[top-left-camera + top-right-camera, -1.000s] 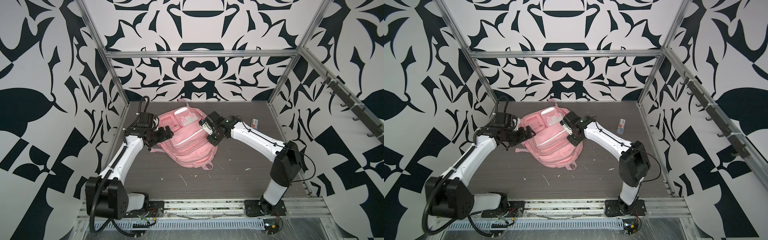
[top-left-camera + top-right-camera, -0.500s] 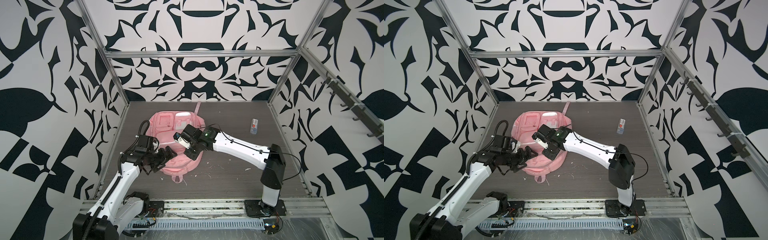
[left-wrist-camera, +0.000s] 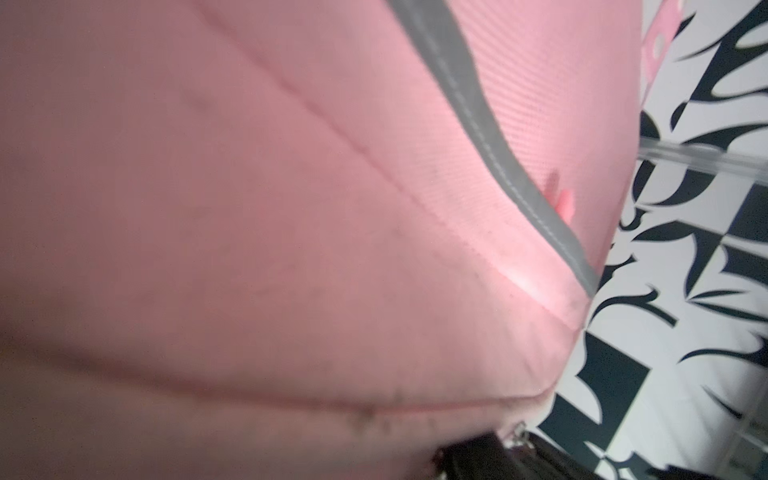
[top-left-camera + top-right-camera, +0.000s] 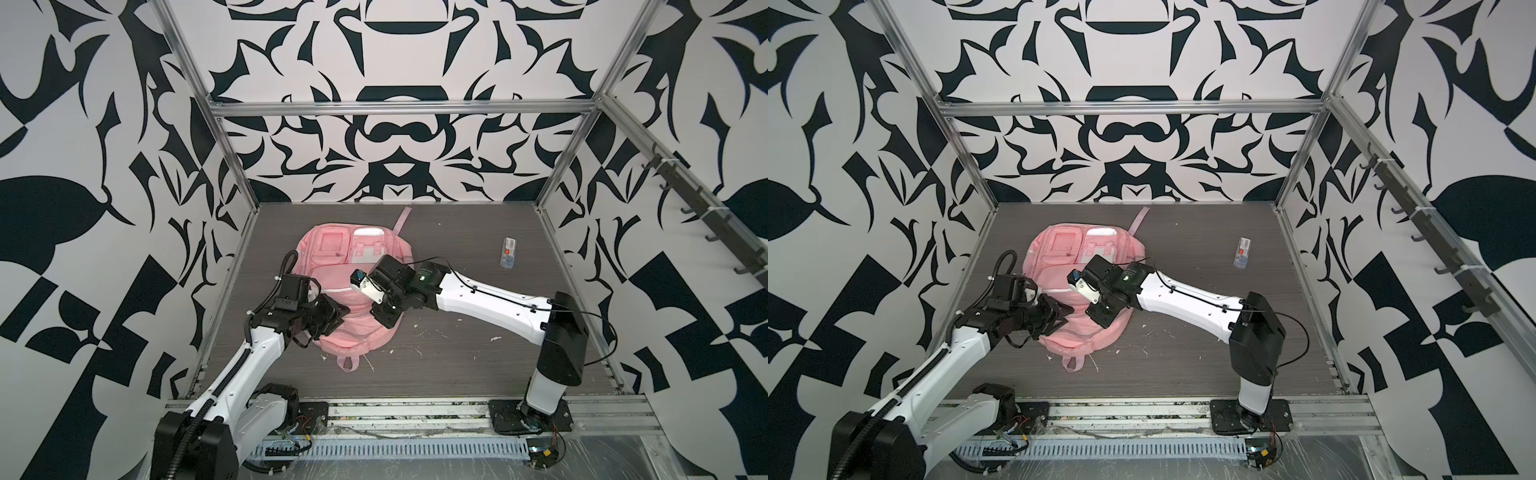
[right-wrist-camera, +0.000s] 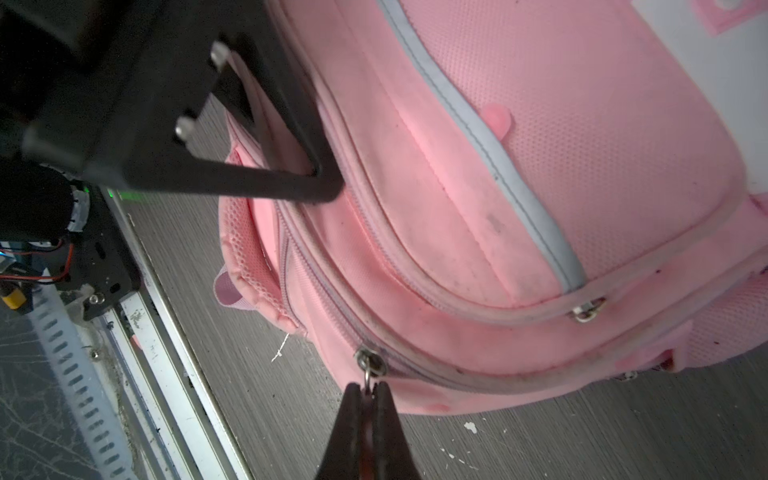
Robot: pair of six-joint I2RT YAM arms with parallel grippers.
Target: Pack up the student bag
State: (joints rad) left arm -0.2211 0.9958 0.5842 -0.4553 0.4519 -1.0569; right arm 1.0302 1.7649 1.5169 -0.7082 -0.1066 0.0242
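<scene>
- Both arms have drawn back toward their bases over the last second. The bag (image 4: 324, 270) has come with them, turned so its loop (image 4: 339, 363) now points at the near edge of the table (image 4: 457, 374).
- We find the bag lying flat on the table, directly under both end effectors and touching each.
- Our right end effector (image 5: 368, 388) is clamped fully shut on the zip pull (image 5: 368, 376), with the slider just ahead of its tips.
- Our left end effector (image 4: 1059, 316) presses against the bag's side, across from the right one. Its jaws stand partly open and are closing, but we cannot tell whether they have caught any fabric.
- We read this as the set-up for opening: the left steadies the bag and the right is ready to draw the pull along its track. The zip looks closed beside the right end effector, so packing has not begun.
- A small clear item (image 4: 509, 251) lies well apart from the right end effector, probably still to go in.
</scene>
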